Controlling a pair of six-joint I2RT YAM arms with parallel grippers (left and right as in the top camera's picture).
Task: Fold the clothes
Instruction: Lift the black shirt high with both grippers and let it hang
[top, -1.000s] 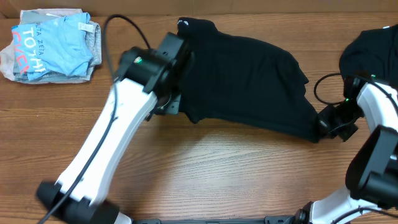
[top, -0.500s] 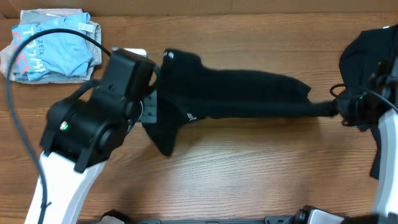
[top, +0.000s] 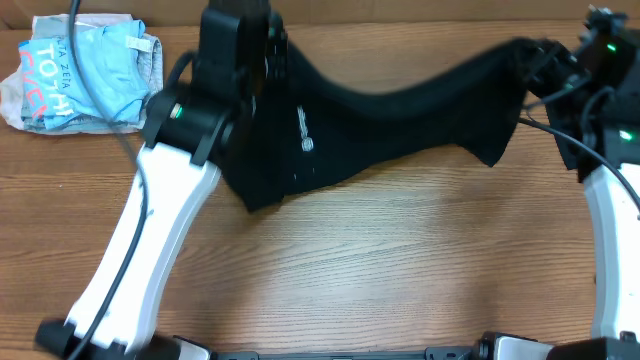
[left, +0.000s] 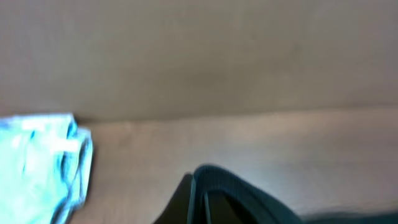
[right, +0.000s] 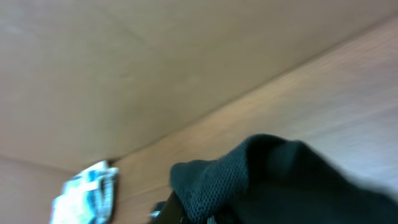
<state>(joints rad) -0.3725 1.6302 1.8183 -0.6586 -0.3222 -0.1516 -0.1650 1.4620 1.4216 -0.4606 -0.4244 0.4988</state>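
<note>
A large black T-shirt (top: 390, 120) with a small white logo (top: 306, 132) hangs stretched between my two grippers above the table's far half, sagging in the middle. My left gripper (top: 262, 52) is shut on its left end at the far edge; the wrist view shows a dark fabric edge (left: 230, 190) at its jaws. My right gripper (top: 540, 62) is shut on the shirt's right end; black mesh fabric (right: 261, 180) fills the jaws in the right wrist view. More black clothing (top: 622, 150) lies at the far right, mostly behind my right arm.
A folded pile of light blue and grey clothes (top: 85, 70) sits at the far left corner, also seen in the left wrist view (left: 37, 162) and the right wrist view (right: 87, 193). A brown wall runs behind the wooden table (top: 380, 270).
Both grippers have lifted the shirt off the table and carried it toward the far edge. The shirt went from lying flat to hanging stretched between them.
</note>
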